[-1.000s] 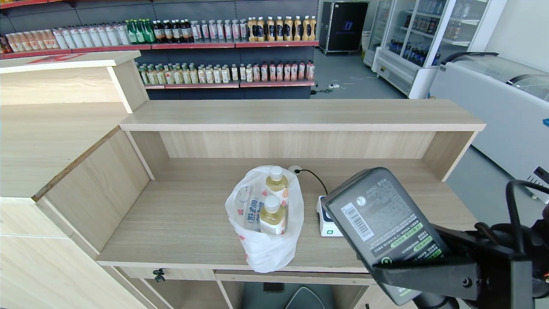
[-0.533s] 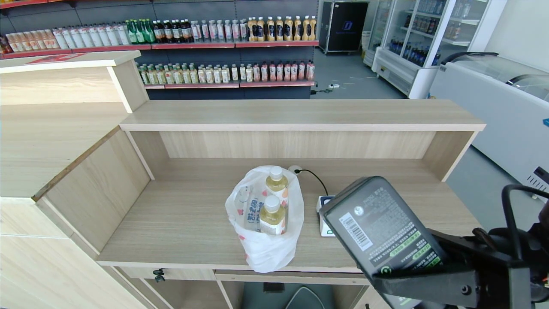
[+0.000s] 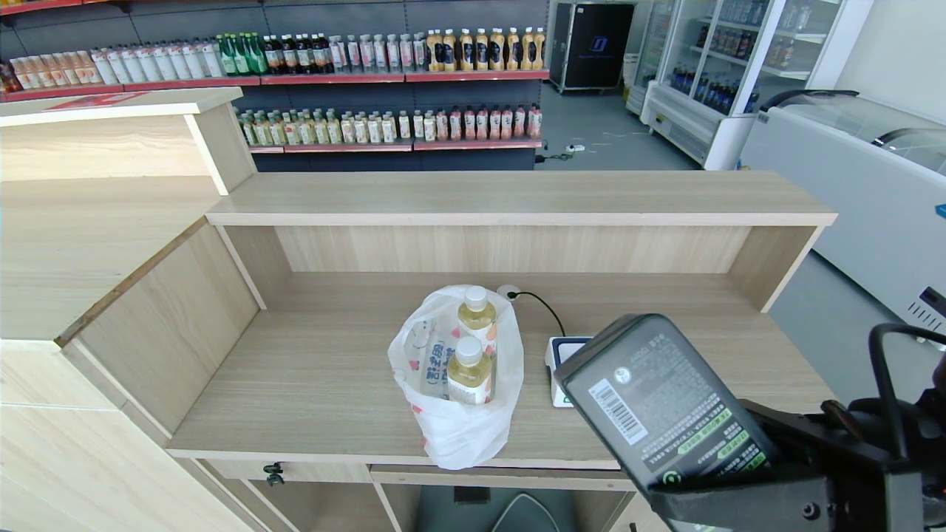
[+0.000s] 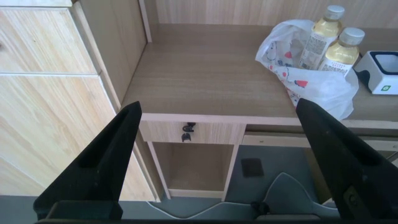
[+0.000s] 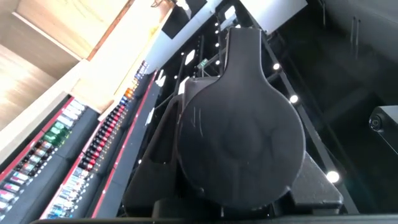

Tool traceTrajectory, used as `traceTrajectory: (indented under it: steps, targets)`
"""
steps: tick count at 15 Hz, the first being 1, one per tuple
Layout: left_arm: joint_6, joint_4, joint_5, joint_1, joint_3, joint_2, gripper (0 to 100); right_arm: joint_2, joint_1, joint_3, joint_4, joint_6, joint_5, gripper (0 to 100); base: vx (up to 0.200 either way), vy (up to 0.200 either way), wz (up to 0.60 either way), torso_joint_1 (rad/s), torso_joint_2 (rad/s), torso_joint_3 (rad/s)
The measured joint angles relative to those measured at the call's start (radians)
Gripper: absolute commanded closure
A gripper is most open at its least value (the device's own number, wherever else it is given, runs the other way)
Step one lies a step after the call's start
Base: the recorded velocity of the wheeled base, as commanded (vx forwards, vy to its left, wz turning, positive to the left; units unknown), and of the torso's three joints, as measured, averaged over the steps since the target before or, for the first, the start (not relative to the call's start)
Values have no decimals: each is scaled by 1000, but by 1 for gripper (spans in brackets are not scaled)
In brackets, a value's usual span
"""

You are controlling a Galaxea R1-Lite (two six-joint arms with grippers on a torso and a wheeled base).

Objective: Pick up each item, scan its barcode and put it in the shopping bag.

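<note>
Item 1, pack [image 3: 661, 403] – dark, flat, rounded at the corners. I read it as held off the counter at the robot's right, tilted, with its printed face up toward the head camera. A white barcode [image 3: 616, 401] sits on the left part of that face and green labels lie nearer the held end. In the right wrist view I see its dark underside [image 5: 239, 143] close up.

Item 2, right gripper [image 3: 720, 462] – clamped on the pack's near end, one finger along each side.

Item 3, scanner [image 3: 563, 366] – a small white box with a dark top, standing on the counter just right of the bag. In the head view the pack covers its right part. The left wrist view shows it [image 4: 380, 63] beside the bag. A black cable [image 3: 539, 301] runs from it toward the back of the counter.

Item 4, bag [image 3: 454, 414] – white plastic, mouth open, standing mid-counter near the front edge; also seen from the left wrist [image 4: 311, 81]. Inside I count two bottles of pale yellow drink with white caps, one nearer [image 3: 468, 371] and one behind it [image 3: 477, 312].

Item 5, left gripper [image 4: 217, 168] – jaws spread wide with nothing between them, held well above counter height, left of the bag.

Item 6, counter [image 3: 310, 384] – light wood with a raised back ledge. A small lock [image 3: 274, 473] sits under its front edge.

Item 7, background – shelves [image 3: 384, 55] of drinks, glass-door fridges [image 3: 732, 66] and a freezer [image 3: 865, 170] at right.
</note>
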Motion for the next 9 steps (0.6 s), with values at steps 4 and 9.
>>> traceTrajectory:
  steps: [4, 9]
  targets:
    - [0, 0, 0, 0, 0, 0, 0, -1, 1, -1, 0, 0, 0, 100, 0, 0, 0, 0, 0, 0]
    - [0, 0, 0, 0, 0, 0, 0, 10, -49, -34, 1, 340, -114, 100, 0, 0, 0, 0, 0, 0]
